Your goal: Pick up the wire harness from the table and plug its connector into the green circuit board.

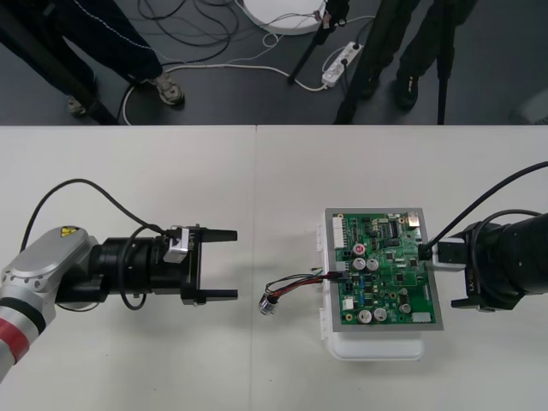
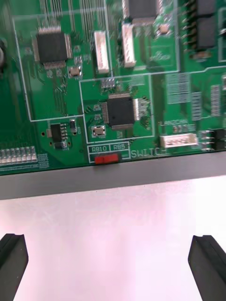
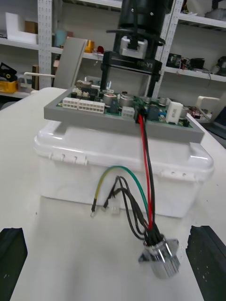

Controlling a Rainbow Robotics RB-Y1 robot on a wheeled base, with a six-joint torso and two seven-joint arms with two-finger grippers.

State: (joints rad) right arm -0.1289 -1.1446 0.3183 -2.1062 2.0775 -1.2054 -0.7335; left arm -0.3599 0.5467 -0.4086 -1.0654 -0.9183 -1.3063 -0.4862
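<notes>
The green circuit board [image 1: 385, 270] sits on its white base [image 1: 377, 344] at the table's right. The harness's red and black wires [image 1: 300, 282] run from the board's left edge down to the metal socket [image 1: 269, 306] lying on the table. Seen from the left wrist, the wires [image 3: 147, 164] rise to the black plug [image 3: 140, 115], which sits in the board's near edge, and the socket [image 3: 162, 256] rests below. My left gripper [image 1: 233, 264] is open, a short way left of the socket. My right gripper [image 1: 445, 276] is open at the board's right edge [image 2: 113, 176].
The white base [image 3: 117, 160] stands like a box under the board. In the left wrist view the other gripper [image 3: 134, 61] rises behind the board. Bare table lies left of and in front of the board.
</notes>
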